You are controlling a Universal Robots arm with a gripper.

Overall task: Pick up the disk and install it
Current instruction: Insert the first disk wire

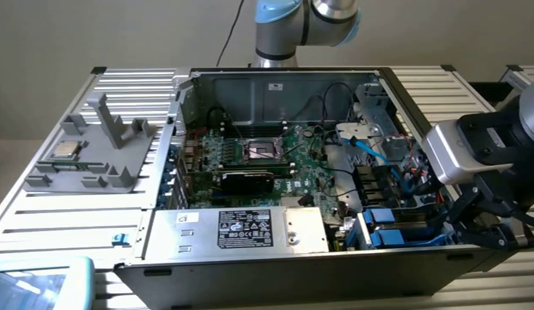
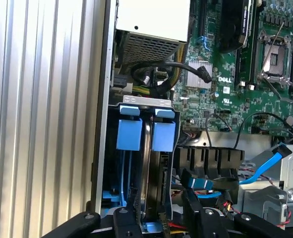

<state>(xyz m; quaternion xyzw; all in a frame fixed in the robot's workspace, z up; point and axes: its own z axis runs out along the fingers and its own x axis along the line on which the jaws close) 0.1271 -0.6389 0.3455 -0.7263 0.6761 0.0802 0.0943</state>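
Jaws (image 2: 161, 222): set astride the near end of the disk (image 2: 147, 168), one to each side; I cannot tell whether they clasp it or stand free of it.
My position: over the case (image 1: 292, 276), at its near corner on the exterior view's right.
Disk: on edge, down inside the drive bay (image 2: 146, 100) at that corner, its long side running away from me.
Blue tabs (image 2: 129, 134): two, side by side at the disk's far end, just under the bay's metal lip.
Silver box (image 1: 249, 229): black-and-white sticker on top; inside the case, near the bay, toward the exterior view's left.
Motherboard (image 1: 276, 165): flat in the case, beyond the bay.
Blue cable (image 2: 265, 166): loose, beside the bay.
Processor chip (image 1: 64, 150): on the grey holder (image 1: 112, 139), outside the case, well apart from me.
Table (image 1: 68, 219): slatted metal, carrying case and holder.
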